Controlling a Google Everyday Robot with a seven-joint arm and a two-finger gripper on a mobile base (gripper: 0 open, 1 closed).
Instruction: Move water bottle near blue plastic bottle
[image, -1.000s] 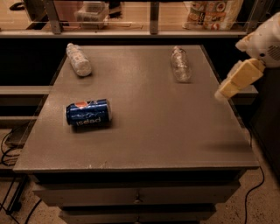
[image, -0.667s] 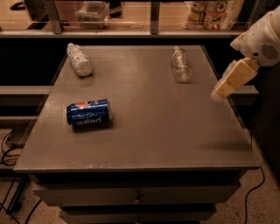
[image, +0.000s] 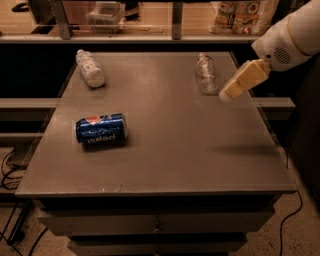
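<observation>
Barely begun: the water bottle (image: 206, 74) lies far right on the counter (image: 175, 145), well apart from the blue plastic bottle (image: 90, 68), with the claw (image: 239, 82) just beside it, whether open or closed I can't tell.

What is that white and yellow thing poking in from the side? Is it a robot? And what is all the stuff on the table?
Yes, it is a robot. The white thing coming in from the right side of the picture is its arm. The yellowish part at the end is its pincer, which it uses to grab things. The pictures are taken by a camera looking down at a grey table. Three things lie on their sides there: a clear water bottle at the back right, a pale blue plastic bottle with a white cap at the back left, and a blue Pepsi can nearer the front left. The pincer hangs in the air just right of the water bottle and holds nothing. Its job is to bring the water bottle close to the blue plastic bottle, which is not yet done.
</observation>
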